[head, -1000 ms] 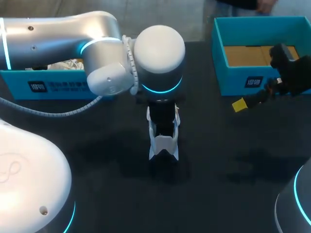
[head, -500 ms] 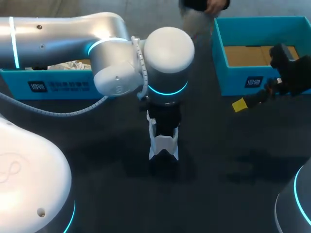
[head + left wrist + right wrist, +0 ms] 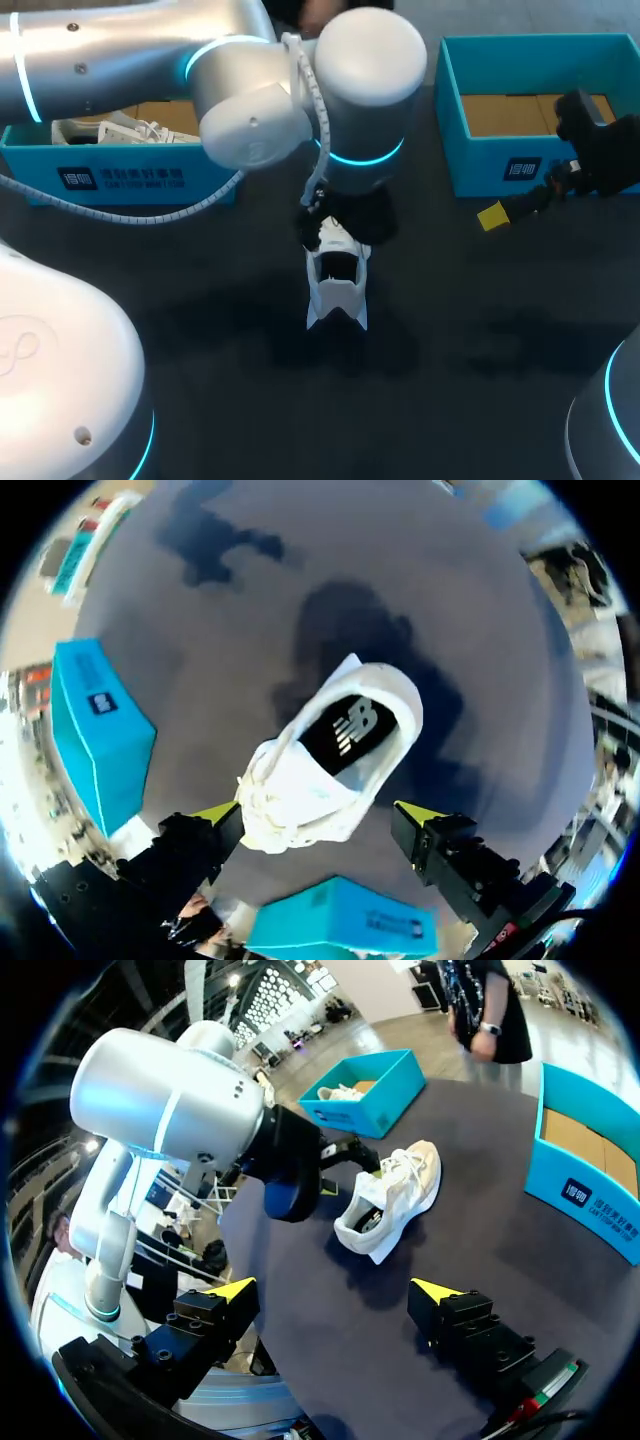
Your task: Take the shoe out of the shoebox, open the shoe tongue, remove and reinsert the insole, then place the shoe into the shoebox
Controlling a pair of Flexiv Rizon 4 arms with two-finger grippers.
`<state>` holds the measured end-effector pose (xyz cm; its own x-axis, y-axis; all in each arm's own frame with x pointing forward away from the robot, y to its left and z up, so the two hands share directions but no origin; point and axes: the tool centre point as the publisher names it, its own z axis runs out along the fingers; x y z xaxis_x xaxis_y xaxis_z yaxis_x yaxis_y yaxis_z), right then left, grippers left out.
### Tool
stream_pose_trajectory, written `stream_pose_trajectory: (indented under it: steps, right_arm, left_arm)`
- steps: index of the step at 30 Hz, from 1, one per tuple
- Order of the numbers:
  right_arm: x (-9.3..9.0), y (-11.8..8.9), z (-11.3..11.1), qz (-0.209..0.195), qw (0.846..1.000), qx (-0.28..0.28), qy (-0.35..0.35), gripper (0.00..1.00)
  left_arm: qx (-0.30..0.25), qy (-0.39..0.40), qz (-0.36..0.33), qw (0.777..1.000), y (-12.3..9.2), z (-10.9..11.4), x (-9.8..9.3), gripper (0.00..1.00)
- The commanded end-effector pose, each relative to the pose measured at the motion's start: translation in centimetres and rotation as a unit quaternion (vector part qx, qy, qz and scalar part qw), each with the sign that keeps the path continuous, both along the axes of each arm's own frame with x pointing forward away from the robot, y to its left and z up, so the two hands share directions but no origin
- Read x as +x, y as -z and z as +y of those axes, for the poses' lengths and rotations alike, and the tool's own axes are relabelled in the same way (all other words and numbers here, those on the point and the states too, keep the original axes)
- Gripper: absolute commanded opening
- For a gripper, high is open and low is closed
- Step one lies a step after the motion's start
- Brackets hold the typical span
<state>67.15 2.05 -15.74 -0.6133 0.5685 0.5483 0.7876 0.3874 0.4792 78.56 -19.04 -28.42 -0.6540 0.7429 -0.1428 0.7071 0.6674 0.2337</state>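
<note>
Lifting away toward 12 o'clock in the head view, the left arm [image 3: 365,90] uncovers more of the white shoe [image 3: 337,285] than a second ago. The shoe stays at the middle of the dark table [image 3: 200,340], and the right arm [image 3: 600,150] keeps its place at 3 o'clock. The left shoebox [image 3: 120,175] sits at 10 o'clock with a second shoe [image 3: 110,130] inside; the right shoebox [image 3: 530,170] is at 2 o'clock. In the left wrist view, the left gripper [image 3: 318,815] has its fingers wide apart, with the shoe's laced toe between them and its dark insole [image 3: 355,730] showing in the opening ahead. In the right wrist view, the right gripper [image 3: 335,1290] also stands spread and holds nothing, with the shoe lying ahead of it on the table.
</note>
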Motion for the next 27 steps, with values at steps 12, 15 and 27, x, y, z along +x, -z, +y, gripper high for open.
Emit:
stream_pose_trajectory:
  steps: [12,15,27]
  right_arm:
    - [0.0,0.0,0.1,0.001,1.000,-0.001,0.000,1.00]
    - [0.0,0.0,0.1,0.001,1.000,-0.001,0.000,1.00]
    - [0.0,0.0,0.1,0.001,1.000,-0.001,0.000,1.00]
  left_arm:
    - [-0.013,-0.014,0.002,1.000,-0.3,0.6,-0.1,1.00]
    - [-0.013,-0.014,0.002,1.000,-0.3,0.6,-0.1,1.00]
    - [-0.074,-0.287,0.001,0.955,-1.2,3.6,-1.7,1.00]
